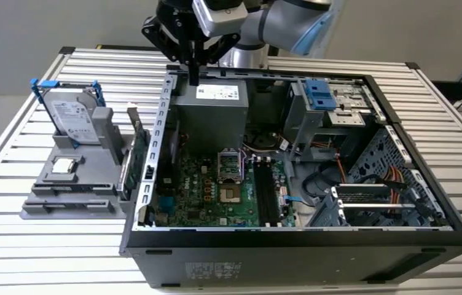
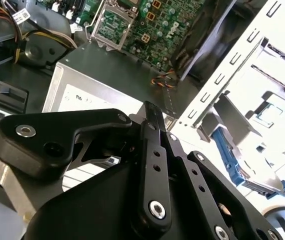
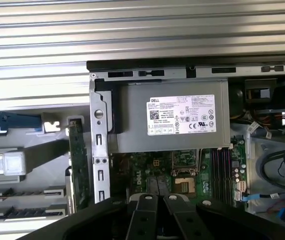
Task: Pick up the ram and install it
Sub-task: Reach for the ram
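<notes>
- The tool (image 1: pixel 192 78) hangs from the arm with its fingers pointing straight down. They are drawn together into one narrow dark bar.
- In the second wrist view the tool (image 2: pixel 151 112) shows both black fingers meeting at the tips, with nothing held between them.
- In the first wrist view the tool (image 3: pixel 157 197) tapers the same way and carries nothing.
- It hovers above the far corner of the open case (image 1: pixel 297 246), over the edge of the grey power supply (image 1: pixel 211 114). I cannot tell from the exterior view whether it clears the case rim.
- Looking down from the first wrist view, the power supply (image 3: pixel 167 120) lies well below the fingers.
- The ram (image 1: pixel 126 175) stands on edge as a thin dark-green strip in the grey fixture (image 1: pixel 67 206) on the table (image 1: pixel 18 246).
- It sits outside the case, near the case's wall on the exterior view's left.
- A taller green card (image 1: pixel 142 160) stands between the ram and that wall.
- The ram is well apart from the tool, lower down and toward the exterior view's left.
- The fixture also carries an upright hard drive (image 1: pixel 75 117) and a small silver chip (image 1: pixel 66 165).
- Inside the case, long black slots (image 1: pixel 265 193) run along the green board (image 1: pixel 206 190), apart from both tool and ram.
</notes>
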`<state>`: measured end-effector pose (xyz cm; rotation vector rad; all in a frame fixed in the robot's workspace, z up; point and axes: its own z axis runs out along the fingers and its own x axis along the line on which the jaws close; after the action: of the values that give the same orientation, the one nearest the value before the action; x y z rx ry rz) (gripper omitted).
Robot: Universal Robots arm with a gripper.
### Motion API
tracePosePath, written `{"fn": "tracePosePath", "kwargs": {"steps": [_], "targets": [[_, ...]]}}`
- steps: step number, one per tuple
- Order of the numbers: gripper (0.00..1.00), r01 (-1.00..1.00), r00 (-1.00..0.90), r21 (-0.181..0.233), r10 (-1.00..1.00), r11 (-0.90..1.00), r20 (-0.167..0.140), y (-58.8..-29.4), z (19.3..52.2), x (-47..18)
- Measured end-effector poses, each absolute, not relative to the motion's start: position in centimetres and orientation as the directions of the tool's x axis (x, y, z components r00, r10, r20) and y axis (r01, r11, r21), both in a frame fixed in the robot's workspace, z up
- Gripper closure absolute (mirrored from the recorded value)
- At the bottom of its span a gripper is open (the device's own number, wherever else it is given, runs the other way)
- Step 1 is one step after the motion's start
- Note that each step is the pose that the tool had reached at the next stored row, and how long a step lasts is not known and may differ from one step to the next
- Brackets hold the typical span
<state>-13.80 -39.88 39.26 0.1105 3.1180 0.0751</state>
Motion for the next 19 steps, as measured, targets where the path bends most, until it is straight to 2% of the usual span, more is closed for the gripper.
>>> {"fn": "tracePosePath", "kwargs": {"steps": [19], "targets": [[1.00,0.070,-0.997,0.049,0.071,0.996,-0.019,-39.9,39.3,-15.7]]}}
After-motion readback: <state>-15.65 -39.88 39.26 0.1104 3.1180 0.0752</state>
